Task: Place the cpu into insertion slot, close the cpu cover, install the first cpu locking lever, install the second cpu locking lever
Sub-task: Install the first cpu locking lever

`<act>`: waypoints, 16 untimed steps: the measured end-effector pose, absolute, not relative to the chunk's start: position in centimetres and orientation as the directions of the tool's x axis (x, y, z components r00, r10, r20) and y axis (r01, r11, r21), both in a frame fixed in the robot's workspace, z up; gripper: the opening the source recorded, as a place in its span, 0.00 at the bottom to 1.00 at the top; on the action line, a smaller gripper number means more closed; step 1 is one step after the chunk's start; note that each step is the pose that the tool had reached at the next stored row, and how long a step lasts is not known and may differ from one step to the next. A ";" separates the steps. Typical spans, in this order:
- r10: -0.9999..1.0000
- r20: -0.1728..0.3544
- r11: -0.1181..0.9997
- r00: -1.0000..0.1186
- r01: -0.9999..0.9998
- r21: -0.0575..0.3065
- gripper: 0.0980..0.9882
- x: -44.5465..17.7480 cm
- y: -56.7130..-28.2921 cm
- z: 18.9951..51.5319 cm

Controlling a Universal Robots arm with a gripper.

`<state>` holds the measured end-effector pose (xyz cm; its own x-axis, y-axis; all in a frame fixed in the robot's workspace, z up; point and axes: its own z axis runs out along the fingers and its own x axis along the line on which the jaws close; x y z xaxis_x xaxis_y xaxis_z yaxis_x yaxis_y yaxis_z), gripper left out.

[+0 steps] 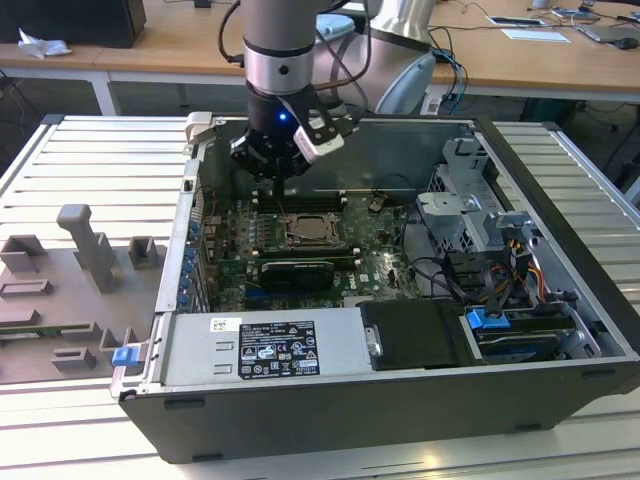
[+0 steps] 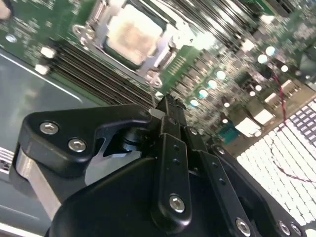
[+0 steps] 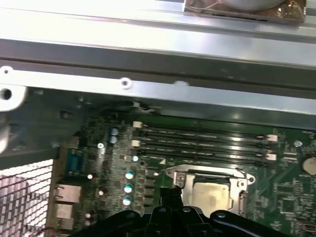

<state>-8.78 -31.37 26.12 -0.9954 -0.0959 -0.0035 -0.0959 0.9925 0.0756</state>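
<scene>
We see the cpu point(image 2: 133, 33) seated in the insertion slot point(image 3: 180, 179), cpu cover point(image 2: 165, 47) down around it. Pincer point(image 2: 170, 104) pressed together, empty, hovering just beside the socket. Risk: a misjudged descent scrapes the nearby memory slots point(image 3: 202, 143) or misses the lever.

My gripper point(image 2: 168, 106) is matt black plastic with shiny metal screws. The cpu point(image 2: 133, 33) looks dull silver-beige metal; its cpu cover point(image 3: 207, 174) is bright steel.

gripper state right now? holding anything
Gripper: fingers shut together, holding nothing; it hovers above the motherboard beside the insertion slot, where the cpu already sits.
</scene>
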 end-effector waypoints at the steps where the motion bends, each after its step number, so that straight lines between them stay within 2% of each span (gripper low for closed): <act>1: -0.096 -0.003 0.993 -0.995 -0.096 0.076 0.01 -9.1 -31.4 26.1; 16: -0.096 -0.004 0.992 -0.995 -0.096 0.079 0.01 -10.4 -30.6 25.9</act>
